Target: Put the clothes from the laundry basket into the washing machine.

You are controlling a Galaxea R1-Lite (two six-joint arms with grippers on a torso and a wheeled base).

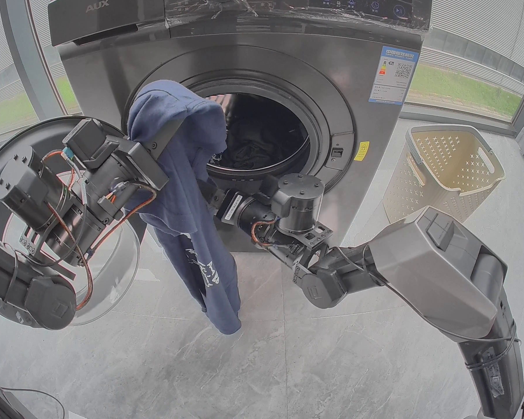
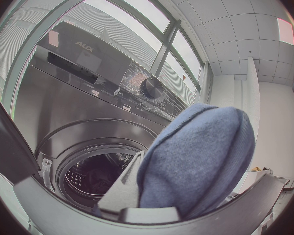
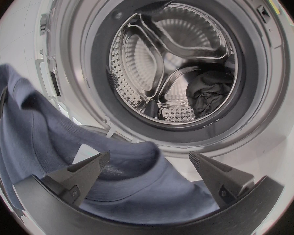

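Blue sweatshirt [image 1: 183, 205] held up before the open washing machine [image 1: 343, 77].
The navy sweatshirt, with a pale print low on its front, hangs in a long limp fold from the left fingers [image 2: 122, 186], which are clenched on its bunched top just in front of the round opening. Its middle lies against the right fingers [image 3: 215, 177], which are spread apart with cloth between them, not pinched. A dark garment [image 3: 207, 93] lies in the drum, and the laundry basket [image 1: 448, 170] stands beside the machine.
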